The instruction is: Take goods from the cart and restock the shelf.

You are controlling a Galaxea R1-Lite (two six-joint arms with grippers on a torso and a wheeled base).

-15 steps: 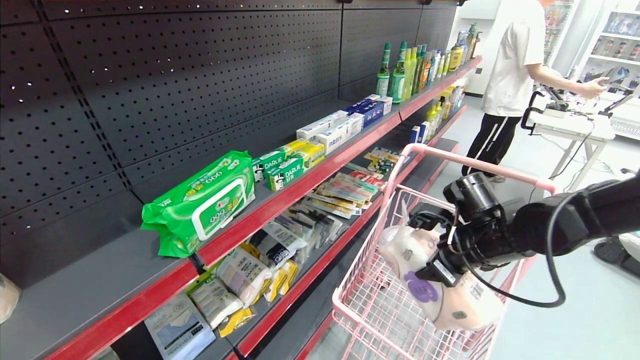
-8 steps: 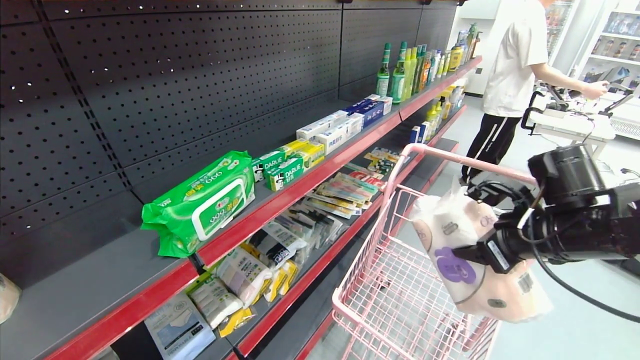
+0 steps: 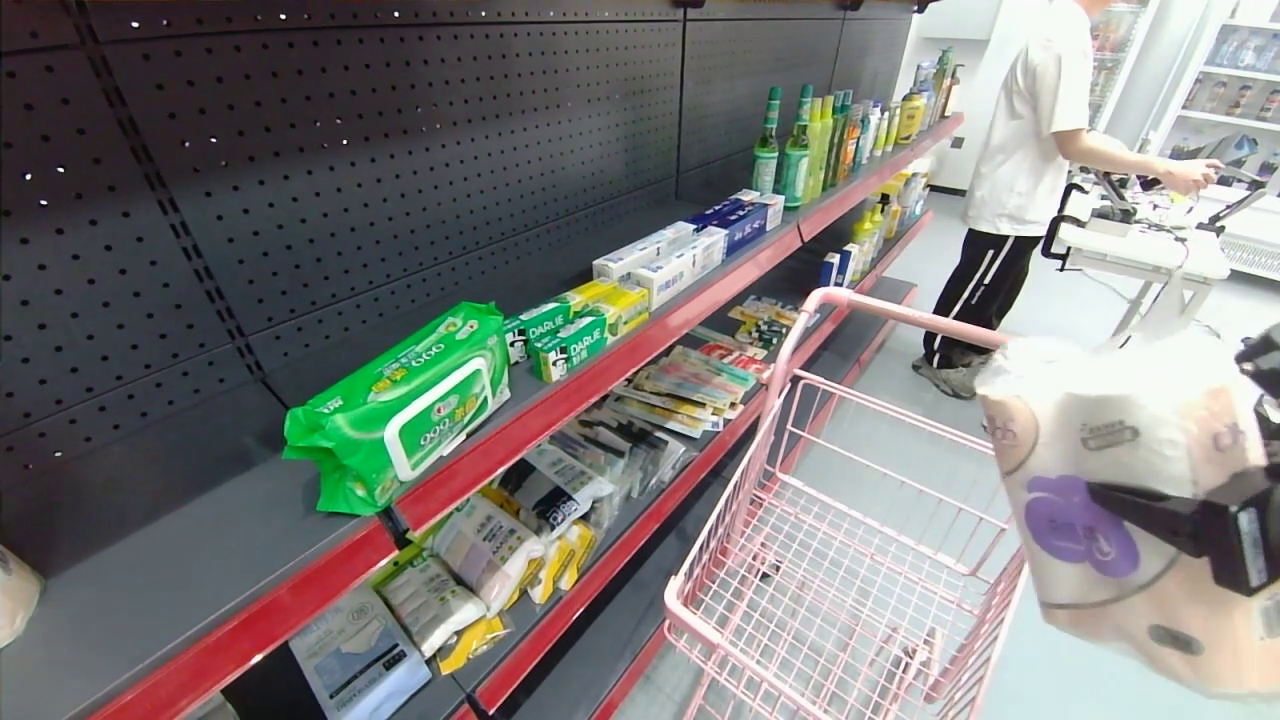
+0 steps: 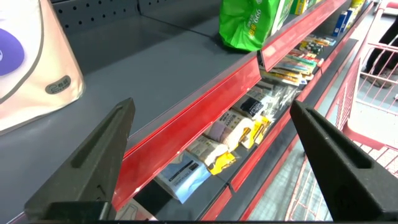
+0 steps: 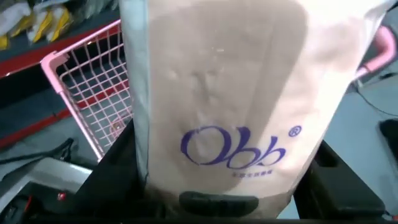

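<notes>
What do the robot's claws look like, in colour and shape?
Left claw: two dark grey, matt fingers, wedge-shaped, narrowing to blunt tips. Right claw: black, with a white label on its body.

Right claw (image 3: 1185, 522) and its tissue pack (image 3: 1100, 440) higher, farther right; now outside the pink cart (image 3: 700, 620)

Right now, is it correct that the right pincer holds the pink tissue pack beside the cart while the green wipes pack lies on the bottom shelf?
Not quite: the head view shows the green wipes pack on the upper shelf. The right pincer does hold the tissue pack beside the cart.
</notes>
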